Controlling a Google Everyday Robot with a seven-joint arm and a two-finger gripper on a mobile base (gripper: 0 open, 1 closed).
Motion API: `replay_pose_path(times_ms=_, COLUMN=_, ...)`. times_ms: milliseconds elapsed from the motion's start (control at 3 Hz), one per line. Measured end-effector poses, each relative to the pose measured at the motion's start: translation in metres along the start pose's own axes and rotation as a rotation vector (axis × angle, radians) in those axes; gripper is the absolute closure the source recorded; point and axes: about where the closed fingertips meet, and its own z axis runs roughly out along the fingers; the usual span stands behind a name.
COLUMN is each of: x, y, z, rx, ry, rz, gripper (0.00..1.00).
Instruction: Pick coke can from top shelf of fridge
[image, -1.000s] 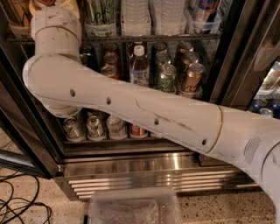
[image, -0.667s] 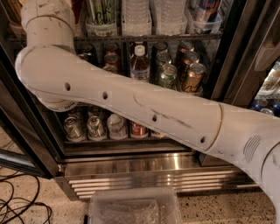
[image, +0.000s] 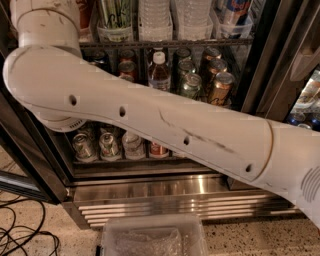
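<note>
My white arm (image: 165, 125) crosses the open fridge (image: 175, 200) from the lower right to the upper left, and its wrist section (image: 42, 22) rises past the top edge. The gripper is out of view above the frame at the upper left. The top shelf (image: 200, 44) is a dark wire rack with clear trays holding water bottles (image: 155, 17) and green cans (image: 115, 12). No coke can shows plainly. A reddish-brown patch (image: 85, 10) beside the wrist is cut off by the top edge.
The middle rack holds a water bottle (image: 159, 70), green cans (image: 190, 85) and gold-brown cans (image: 220, 87). Silver cans (image: 110, 145) stand on the lower rack. A clear plastic bin (image: 155, 237) and black cables (image: 20, 230) lie on the floor. A dark door frame (image: 280, 75) stands right.
The arm's elbow and wrist section have risen and shifted left, so the wrist now runs further past the top edge. The cans and bottles have not moved.
</note>
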Motion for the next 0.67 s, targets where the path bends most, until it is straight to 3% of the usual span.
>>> replay_pose_path(times_ms=667, x=0.021, y=-0.015, z=-0.082, rx=0.015, ry=0.101, rz=0.106, gripper=1.00)
